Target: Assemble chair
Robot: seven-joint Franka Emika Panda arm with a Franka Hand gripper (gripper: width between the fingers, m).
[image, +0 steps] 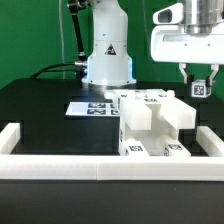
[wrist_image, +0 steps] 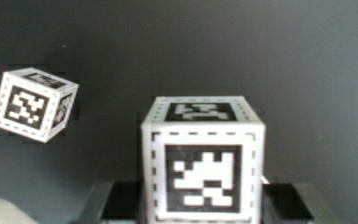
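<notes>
We've got the gripper [image: 200,92] pinching a tagged block. It could twist or slip out on the way to the half-built chair [image: 150,125].

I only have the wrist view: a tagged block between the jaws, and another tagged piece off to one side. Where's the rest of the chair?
Observer: The part-built chair stands on the table, to the exterior view's left of the gripper and its tagged block.
Operator: And the marker board?
Observer: The marker board lies flat in front of the robot base, to the exterior view's left of the chair.
Operator: Anything bounding the table?
Observer: A white rail runs along the near edge and up both sides.
</notes>
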